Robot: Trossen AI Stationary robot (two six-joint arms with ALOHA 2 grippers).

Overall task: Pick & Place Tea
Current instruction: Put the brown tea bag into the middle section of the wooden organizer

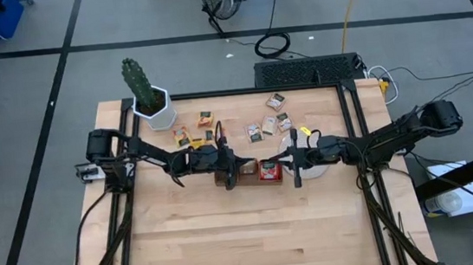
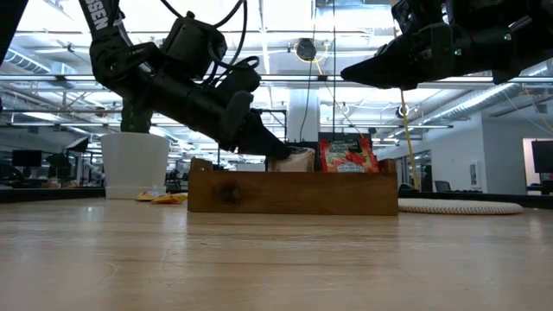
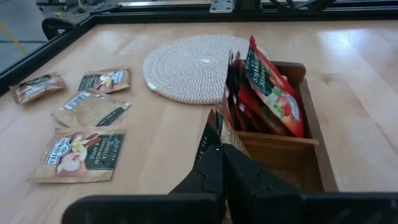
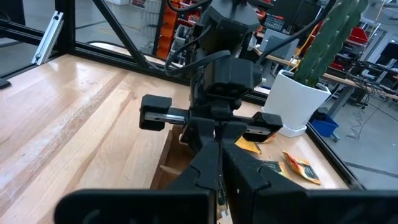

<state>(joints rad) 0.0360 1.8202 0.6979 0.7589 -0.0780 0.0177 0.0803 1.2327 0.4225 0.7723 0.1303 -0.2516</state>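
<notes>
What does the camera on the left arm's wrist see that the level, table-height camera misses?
Only the left wrist view shows four loose tea sachets lying flat on the table, and the round woven disc's whole face. Only the low view shows the white cactus pot and the right gripper raised above the tray. Both show the wooden tray, its red sachets, and the shut left gripper at a tan sachet.

**Four cameras around one table**

The high view looks straight down on the whole table (image 1: pixel 229 237) from far above. The low view sits at tabletop height, facing level across to the wooden tray (image 2: pixel 294 192) at frame centre. The left wrist view looks closely over the same tray (image 3: pixel 298 155), the round mat (image 3: pixel 196 67) above it. The right wrist view faces the left arm (image 4: pixel 224 81) and the cactus pot (image 4: pixel 298 102), upper right.
</notes>
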